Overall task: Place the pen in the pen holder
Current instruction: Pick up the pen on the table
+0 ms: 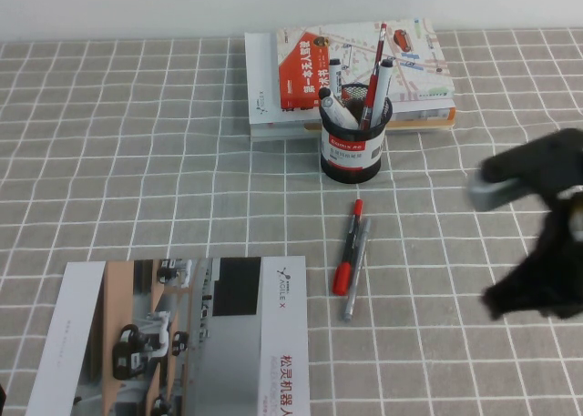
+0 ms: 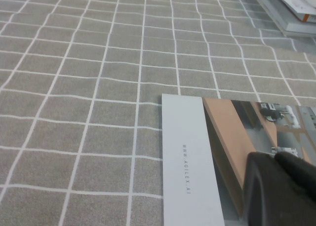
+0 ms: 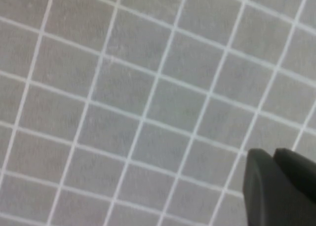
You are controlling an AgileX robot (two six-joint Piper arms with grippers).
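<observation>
Two pens lie side by side on the checked cloth [image 1: 109, 161] in the high view, just near of the holder [image 1: 354, 143]. The pen [image 1: 356, 268] I want is the slim grey one, on the right, touching or nearly touching the red-capped pen [image 1: 347, 248]; both point roughly toward the holder. The holder stands upright against the near edge of the books [image 1: 351, 70] and already has several markers in it, so free room there is limited. My right gripper [image 1: 537, 279] hangs at the right edge, well apart from the pen; it is a dark blur and I cannot tell how its fingers stand. A brochure [image 1: 182, 334] lies near-left.

I judge the pen light, stiff and smooth, likely to roll or slip. I would take it across the barrel near the middle, coming in from its right side so I do not catch the red-capped neighbour, and pinch firmly, as a thin round barrel can twist in the grip.

In the left wrist view, my left gripper [image 2: 281, 189] sits over the brochure's [image 2: 192, 157] corner, with the books [image 2: 291, 11] far off. Only a dark part shows; I cannot tell its state.

In the right wrist view, only bare cloth [image 3: 123, 97] and a dark bit of the right gripper [image 3: 279, 186] appear. No pen is in sight there.
</observation>
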